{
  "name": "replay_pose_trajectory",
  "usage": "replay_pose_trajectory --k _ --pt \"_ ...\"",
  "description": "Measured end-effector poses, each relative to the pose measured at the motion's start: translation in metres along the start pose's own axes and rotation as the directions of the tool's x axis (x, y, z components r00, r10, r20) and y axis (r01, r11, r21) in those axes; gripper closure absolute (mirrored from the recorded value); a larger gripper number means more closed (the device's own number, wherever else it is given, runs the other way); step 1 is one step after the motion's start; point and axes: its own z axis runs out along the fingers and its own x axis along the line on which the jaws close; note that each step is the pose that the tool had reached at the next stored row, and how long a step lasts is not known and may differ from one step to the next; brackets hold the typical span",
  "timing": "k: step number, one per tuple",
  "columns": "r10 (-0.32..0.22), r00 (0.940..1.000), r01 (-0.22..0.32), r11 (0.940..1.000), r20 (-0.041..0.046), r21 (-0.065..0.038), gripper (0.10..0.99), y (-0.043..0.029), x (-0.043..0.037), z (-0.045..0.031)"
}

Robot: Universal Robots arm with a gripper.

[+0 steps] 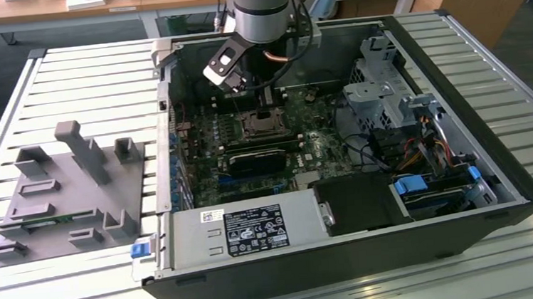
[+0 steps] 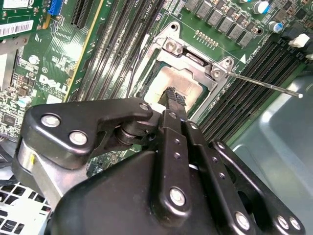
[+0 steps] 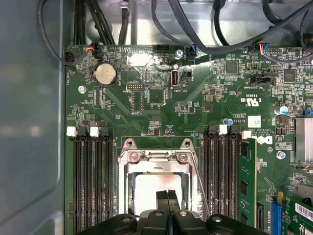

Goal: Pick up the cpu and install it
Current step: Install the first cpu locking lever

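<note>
Exterior view: open black PC tower case [image 1: 351, 250] lies on its side on the silver slatted table [image 1: 81, 85], green motherboard [image 1: 200, 147] facing up. Grey robot arm [image 1: 260, 7] reaches down into the case. Its black linkage gripper [image 1: 266, 112] sits right over the silver metal socket frame [image 1: 262, 126], mid-board. Grey power supply box w/ white label [image 1: 244, 230] is at the case's near wall, well apart from the gripper. Grey plastic fixture w/ upright posts [image 1: 65, 190] stands outside the case, at the exterior view's left.

Second wrist view: gripper [image 2: 174, 97] fingers are pressed together, nothing visible betw. them. Small flat square cpu w/ pale silver-grey metal top [image 2: 164, 78] lies flat inside the socket frame [image 2: 195, 54], directly under the tips. Touching vs. hairline gap: we can't tell. Thin steel lever rod [image 2: 264, 84] angles out from a frame corner over the black RAM slots [image 2: 247, 98]; we judge it unlatched.

First wrist view: gripper [image 3: 167, 198] tips are together over the cpu [image 3: 146, 193], nearer one edge than its centre. Socket frame [image 3: 156, 157] rings the cpu on every side we see; RAM slots [image 3: 93, 181] flank it.

Key relation: cpu is straight below the gripper along the approach axis, not off to a side. Square part, so no long axis to align; its edges run parallel w/ the frame. One arm only. We judge the cpu is placed in the socket, lever not yet latched.
</note>
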Motion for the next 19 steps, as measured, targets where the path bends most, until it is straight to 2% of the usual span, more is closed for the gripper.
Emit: replay_pose_trajectory --k 19 --pt "0.000 1.0000 0.000 1.0000 -0.0001 0.000 0.980 0.0001 0.0000 -0.0037"
